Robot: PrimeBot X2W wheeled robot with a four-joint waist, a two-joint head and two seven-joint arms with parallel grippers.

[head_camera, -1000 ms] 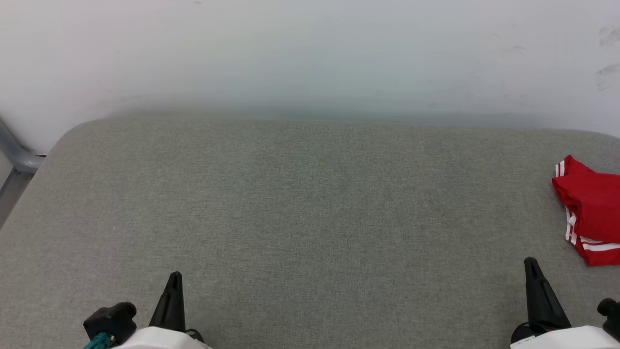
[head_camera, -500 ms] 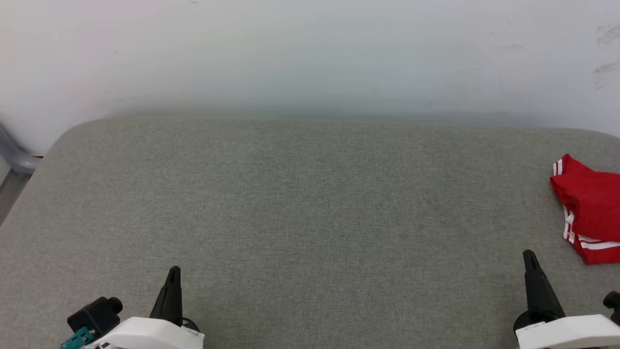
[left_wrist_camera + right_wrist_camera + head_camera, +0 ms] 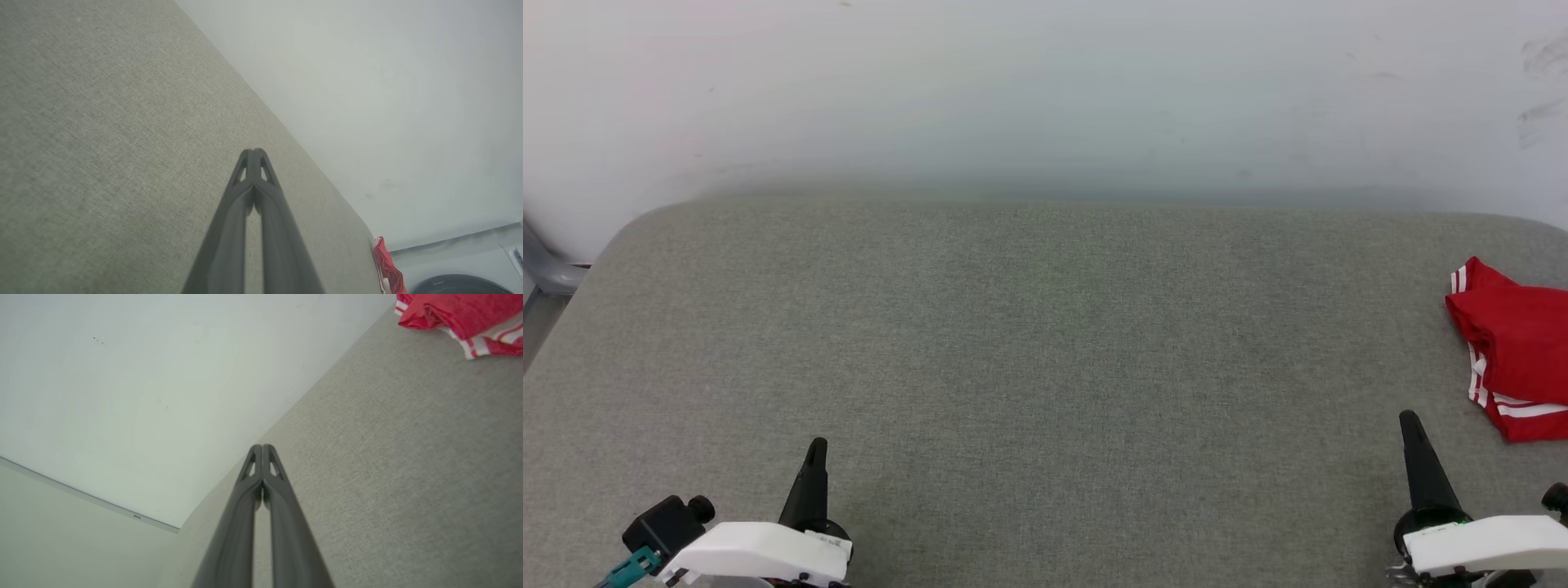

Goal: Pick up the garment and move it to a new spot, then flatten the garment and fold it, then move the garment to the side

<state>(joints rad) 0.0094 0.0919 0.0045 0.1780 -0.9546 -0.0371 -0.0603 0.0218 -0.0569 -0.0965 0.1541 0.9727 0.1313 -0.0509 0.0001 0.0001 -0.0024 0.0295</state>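
Presently: red garment (image 3: 1515,351) folded on counter (image 3: 1045,367); right jaws near it, left jaws well apart, both clenched empty; advisable: open right, pinch an upper fold.

The left gripper (image 3: 816,449), two long dark fingers on a white-cased arm, is resting at the lower left, its fingers pressing together and pointing forward. The right gripper (image 3: 1410,425), built alike, is resting at the lower right, its fingertips likewise touching.
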